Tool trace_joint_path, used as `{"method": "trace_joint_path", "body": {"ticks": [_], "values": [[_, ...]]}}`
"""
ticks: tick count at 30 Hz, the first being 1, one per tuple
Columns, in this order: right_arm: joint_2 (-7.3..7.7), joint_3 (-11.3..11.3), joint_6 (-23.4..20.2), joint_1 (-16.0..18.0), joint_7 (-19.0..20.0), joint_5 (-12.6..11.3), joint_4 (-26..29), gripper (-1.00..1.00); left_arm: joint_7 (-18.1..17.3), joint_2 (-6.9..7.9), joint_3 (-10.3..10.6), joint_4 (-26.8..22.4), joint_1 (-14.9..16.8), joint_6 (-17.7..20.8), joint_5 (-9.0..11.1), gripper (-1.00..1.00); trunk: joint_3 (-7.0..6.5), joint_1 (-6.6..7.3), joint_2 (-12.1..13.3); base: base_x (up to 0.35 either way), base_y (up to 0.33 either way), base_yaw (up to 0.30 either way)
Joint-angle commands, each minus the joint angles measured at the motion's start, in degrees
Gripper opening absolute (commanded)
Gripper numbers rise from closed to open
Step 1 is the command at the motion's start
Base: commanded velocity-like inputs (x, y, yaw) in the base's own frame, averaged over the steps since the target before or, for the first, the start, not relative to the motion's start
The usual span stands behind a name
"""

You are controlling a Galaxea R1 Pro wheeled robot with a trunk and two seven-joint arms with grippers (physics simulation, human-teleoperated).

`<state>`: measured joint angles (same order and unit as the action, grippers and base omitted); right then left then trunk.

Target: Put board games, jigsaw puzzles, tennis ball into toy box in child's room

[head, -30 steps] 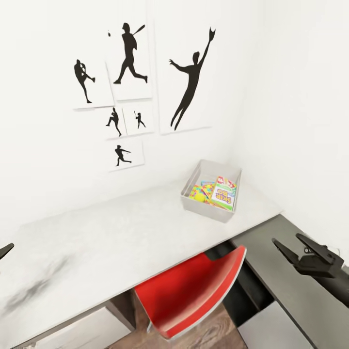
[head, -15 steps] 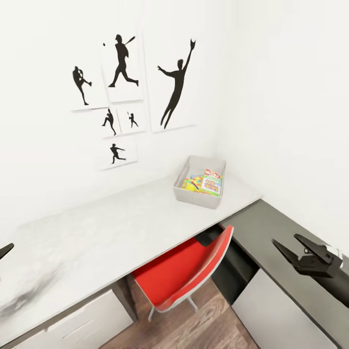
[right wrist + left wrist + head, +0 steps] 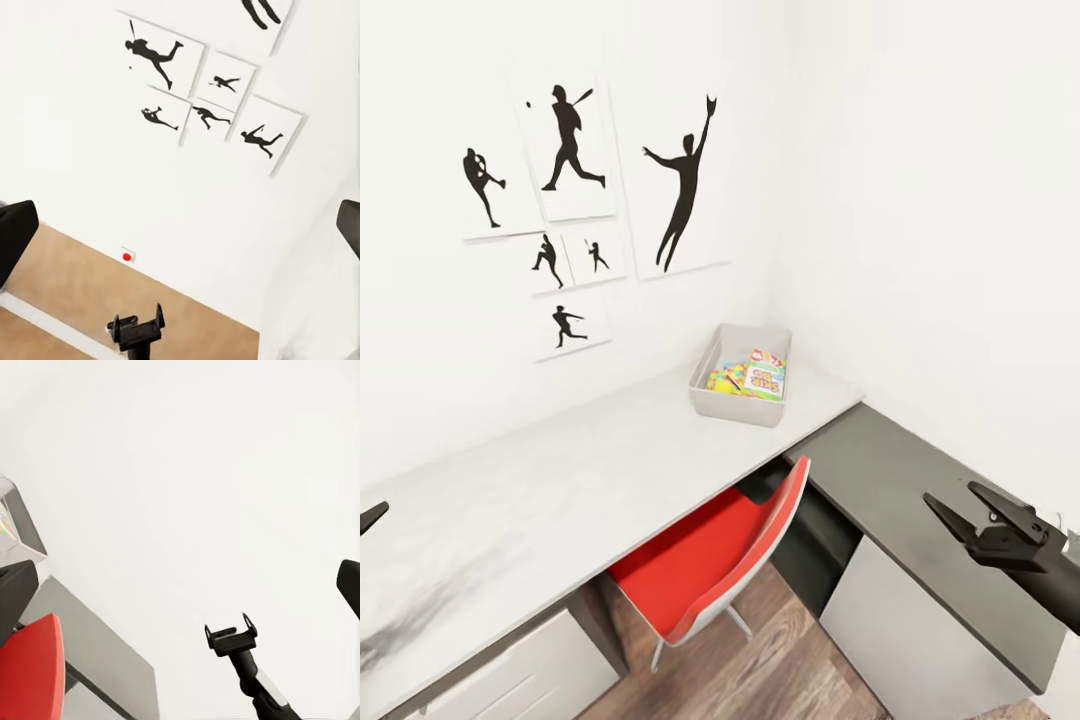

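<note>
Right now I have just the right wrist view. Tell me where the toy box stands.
Observer: The toy box sits on the table, at its far corner.
Operator: Report what's inside it.
Observer: A SKIP-BO board game, with a bright jigsaw puzzle showing beside it.
Operator: Name anything in my way.
Observer: A red chair is pushed partly under the table's front edge.

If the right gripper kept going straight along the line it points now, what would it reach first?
Probably the white wall with the baseball silhouette prints. The right gripper, open and empty, points across the dark grey wing towards it, and the right wrist view looks free up to the wall, though depth is unclear.
</note>
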<state>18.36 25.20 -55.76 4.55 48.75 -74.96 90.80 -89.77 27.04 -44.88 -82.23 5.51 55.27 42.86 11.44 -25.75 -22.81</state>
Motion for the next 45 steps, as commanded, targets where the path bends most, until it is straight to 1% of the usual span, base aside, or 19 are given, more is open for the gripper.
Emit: {"method": "trace_joint_path", "body": {"ticks": [1, 26, 28, 32, 34, 45], "values": [[0.01, 0.0, -0.1, 0.1, 0.1, 0.1, 0.0, 1.0, -0.2, 0.02, 0.0, 0.0, 0.0, 0.5, -0.1, 1.0, 0.03, -0.04, -0.1, -0.001, 0.0, -0.209], [0.01, 0.0, 0.3, 0.1, 0.1, 0.2, -0.2, 1.0, -0.2, 0.01, 0.0, 0.1, 0.0, 0.3, -0.1, 1.0, -1.86, -0.04, -0.1, 0.0, 0.0, -0.209], [0.01, 0.0, 0.3, 0.1, 0.0, 0.8, -0.3, 1.0, -0.2, 0.02, 0.0, 0.1, 0.0, 0.3, -0.1, 1.0, -2.01, -0.04, -0.1, 0.0, 0.0, -0.209], [-0.05, 0.0, 0.3, 0.1, 0.1, 2.9, -0.3, 1.0, -0.2, 0.02, 0.0, 0.1, 0.0, 0.3, -0.1, 1.0, -2.31, -0.04, -0.1, 0.0, 0.0, -0.209], [-0.07, 0.0, 0.3, 0.1, 0.2, 3.6, -0.3, 1.0, -0.2, 0.02, 0.0, 0.1, 0.0, 0.3, -0.1, 1.0, -2.47, -0.04, -0.1, 0.0, 0.0, -0.209], [-0.08, 0.0, 0.3, 0.1, 0.2, 4.0, -0.3, 1.0, -0.2, 0.03, 0.0, 0.1, 0.0, 0.3, -0.1, 1.0, -3.3, -0.04, -0.1, 0.0, 0.0, -0.209]]}}
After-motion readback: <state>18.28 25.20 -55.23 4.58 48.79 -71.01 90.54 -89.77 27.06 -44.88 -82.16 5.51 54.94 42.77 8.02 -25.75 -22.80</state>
